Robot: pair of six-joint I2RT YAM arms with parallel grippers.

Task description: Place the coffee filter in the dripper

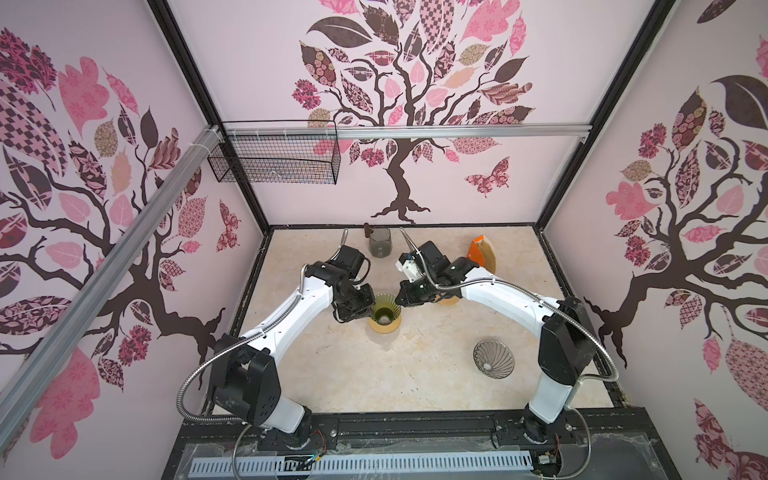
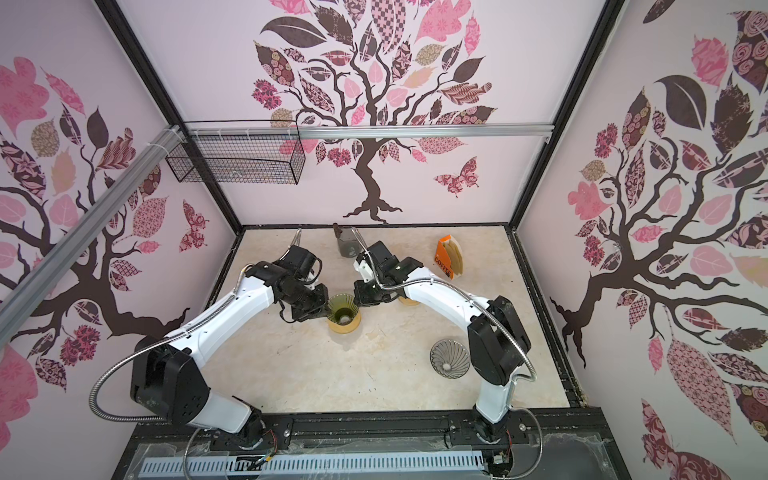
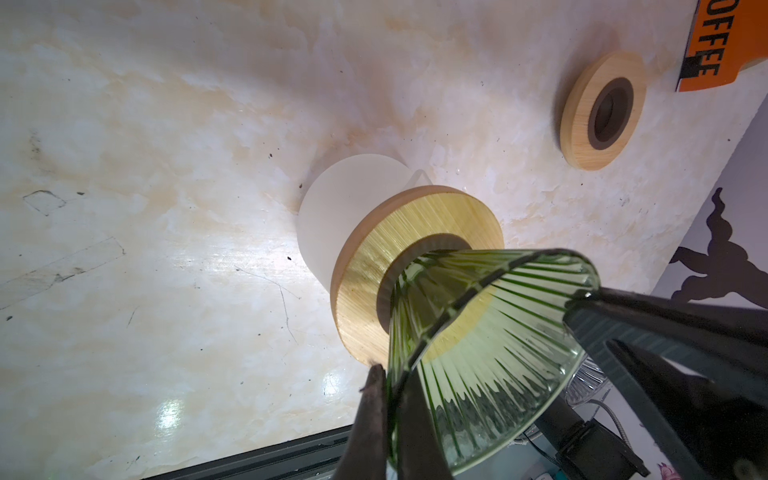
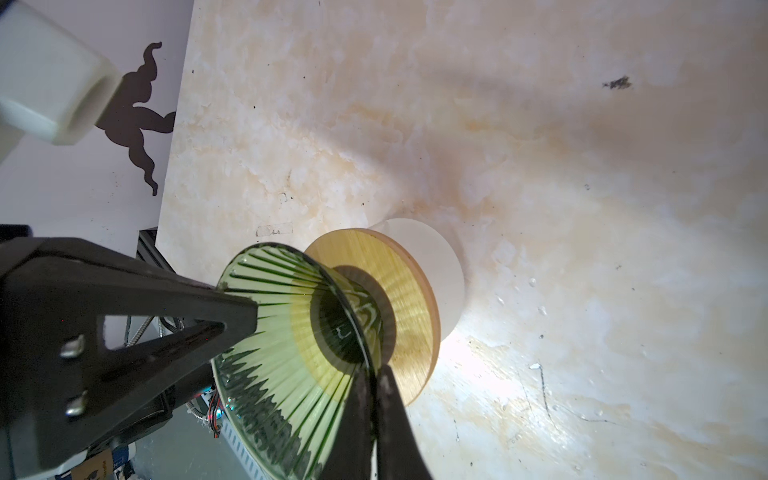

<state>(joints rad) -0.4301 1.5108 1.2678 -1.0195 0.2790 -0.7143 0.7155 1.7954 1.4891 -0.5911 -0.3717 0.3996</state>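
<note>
Holds a green dripper (image 1: 384,309) by its rim from two sides, mid-surface (image 1: 332,374) in both top views. Pinches the left side of the rim with the left tool (image 3: 390,388), jaws all but shut, only the ribbed glass wall between the two dark fingers (image 3: 370,415). Grips the opposite, right side the same way with the right tool (image 4: 374,384), tight on the glass edge.

Seated upright in a wooden ring (image 3: 374,270), the green dripper, and under that ring a frosted white cup (image 3: 340,212) standing on the marbled surface.

Standing well apart, behind and to the right of the green dripper: the coffee filter (image 2: 456,254), a tan paper stack upright in an orange box (image 2: 443,262) lettered COFFEE.

Lying flat between the green dripper and that box: a second wooden ring (image 3: 602,110), partly hidden under the right arm in both top views.

To the right of the green dripper and nearer the arm bases, clear of both tools: a grey ribbed dripper (image 1: 493,358), mouth up.

Straight behind the green dripper, near the back wall: a grey jug (image 1: 380,245) with a brown handle.

High above and to the left of the green dripper: a black wire basket (image 1: 274,153) hanging on a wall rail.
</note>
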